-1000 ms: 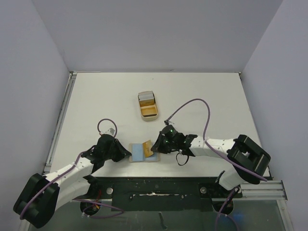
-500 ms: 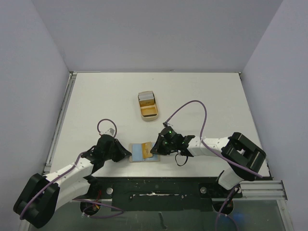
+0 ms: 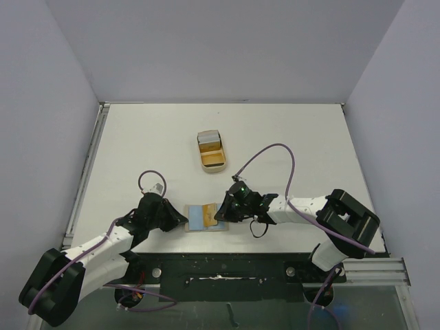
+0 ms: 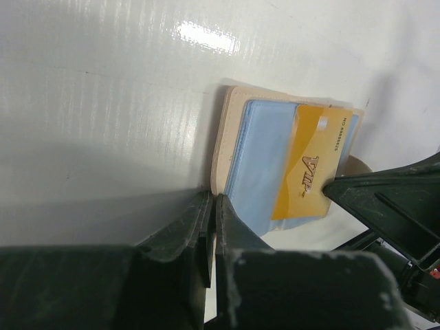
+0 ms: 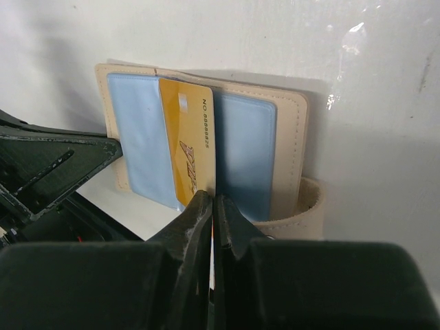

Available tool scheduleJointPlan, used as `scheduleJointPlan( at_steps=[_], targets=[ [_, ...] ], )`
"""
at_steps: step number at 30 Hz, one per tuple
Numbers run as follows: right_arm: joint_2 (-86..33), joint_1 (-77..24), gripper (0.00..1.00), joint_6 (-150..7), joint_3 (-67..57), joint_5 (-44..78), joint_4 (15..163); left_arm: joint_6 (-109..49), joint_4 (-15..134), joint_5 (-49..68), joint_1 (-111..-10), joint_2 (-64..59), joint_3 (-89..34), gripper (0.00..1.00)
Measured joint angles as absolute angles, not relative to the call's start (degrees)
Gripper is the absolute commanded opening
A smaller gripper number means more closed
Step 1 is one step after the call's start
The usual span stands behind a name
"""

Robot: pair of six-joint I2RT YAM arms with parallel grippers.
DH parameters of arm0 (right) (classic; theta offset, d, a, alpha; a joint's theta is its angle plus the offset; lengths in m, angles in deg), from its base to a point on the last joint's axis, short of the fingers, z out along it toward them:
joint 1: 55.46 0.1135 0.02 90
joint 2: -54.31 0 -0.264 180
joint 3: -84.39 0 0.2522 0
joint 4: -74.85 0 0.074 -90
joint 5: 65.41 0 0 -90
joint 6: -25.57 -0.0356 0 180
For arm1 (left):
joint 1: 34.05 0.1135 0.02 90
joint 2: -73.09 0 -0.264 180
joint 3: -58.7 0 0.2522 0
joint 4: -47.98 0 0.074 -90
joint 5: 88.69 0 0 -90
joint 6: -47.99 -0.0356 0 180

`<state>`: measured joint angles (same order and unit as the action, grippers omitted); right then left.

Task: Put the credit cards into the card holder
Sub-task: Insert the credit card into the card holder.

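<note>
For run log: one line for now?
left gripper: shut, at edge of open tan leather-like card holder | right gripper: shut on gold plastic card

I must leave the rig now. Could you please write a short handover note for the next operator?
Left gripper: shut, tips at the left edge of the open tan leather-like card holder; I cannot confirm a pinch.
Right gripper: shut on the gold plastic card, which lies across the holder's blue inside.
More cards, grey-white and gold, lie in the tan rounded tray.
Done: no card visibly seated.
Left: seat the gold card, then fetch the others.
</note>
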<state>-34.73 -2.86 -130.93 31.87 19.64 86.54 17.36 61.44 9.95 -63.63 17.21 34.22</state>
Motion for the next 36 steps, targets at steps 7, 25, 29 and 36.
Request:
scheduleJointPlan(
  at_steps=[7,25,29,36],
  targets=[
    [-34.73,-2.42,0.0,-130.86,31.87,19.64,86.57,17.38,61.2,9.95,-63.63,17.23,34.3,0.0],
    [-34.73,-1.99,0.16,-130.18,31.85,19.34,86.63,17.54,61.2,9.95,-63.63,17.21,34.3,0.0],
    [-34.75,-1.79,0.23,-129.15,31.78,19.21,87.44,17.64,61.2,9.95,-63.63,17.19,34.3,0.0],
    [-34.75,-1.72,0.08,-127.87,31.76,18.94,87.44,17.78,61.2,9.93,-63.67,17.19,34.3,0.0]
  ],
)
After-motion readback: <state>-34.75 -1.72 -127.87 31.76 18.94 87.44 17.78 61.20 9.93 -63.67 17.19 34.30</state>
